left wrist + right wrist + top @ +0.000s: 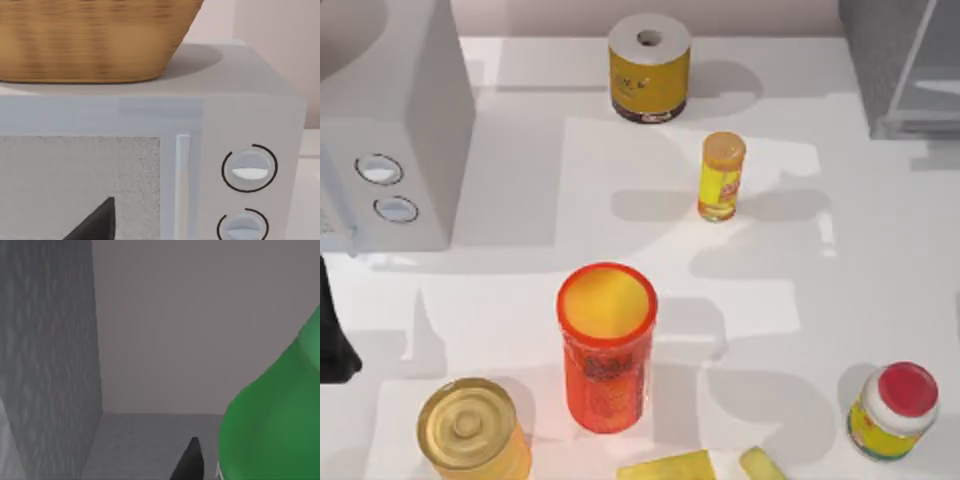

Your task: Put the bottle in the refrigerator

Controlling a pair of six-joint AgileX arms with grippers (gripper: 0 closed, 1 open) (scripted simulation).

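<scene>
The green bottle [275, 430] looms at close range in the right wrist view, inside the grey refrigerator [50, 355], whose textured side wall, paler back panel and floor surround it. My right gripper [235, 462] is shut on the bottle, one dark fingertip [192, 460] showing just beside it. In the top view the refrigerator [905, 70] stands at the table's far right corner. My left arm [335, 340] is parked at the left edge, its gripper open, with one fingertip [102, 217] in front of the microwave door.
A white microwave [395, 130] with two dials, a wicker basket [90, 40] on top, stands far left. On the table are a paper roll in a yellow wrapper [650, 68], a yellow cylinder with orange lid [722, 177], a tall orange cup [607, 345], a gold tin [470, 430] and a red-capped jar [893, 410].
</scene>
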